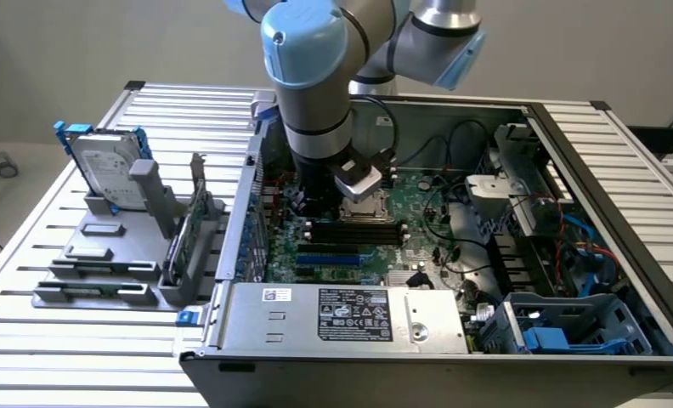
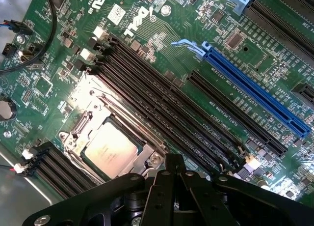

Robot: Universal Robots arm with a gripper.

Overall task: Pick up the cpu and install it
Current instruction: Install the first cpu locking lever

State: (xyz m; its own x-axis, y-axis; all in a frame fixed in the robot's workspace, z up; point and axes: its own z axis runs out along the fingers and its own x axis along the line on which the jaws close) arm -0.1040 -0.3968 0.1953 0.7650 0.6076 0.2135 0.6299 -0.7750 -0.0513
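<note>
Two cameras: one high and wide, one close on the board.
Exterior view looks down from the near side over the open computer case (image 1: 450, 340) and arm. Wrist view faces down, close over the motherboard (image 2: 162, 44); both share the socket area (image 1: 365, 208).

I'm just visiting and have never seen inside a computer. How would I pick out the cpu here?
Start at the open computer case and its green motherboard. Next to the long black memory slots sits a shiny metal socket frame; the cpu lies inside it, close to the shut gripper. It is the one plain, flat, silver-grey square among busy circuitry.
</note>
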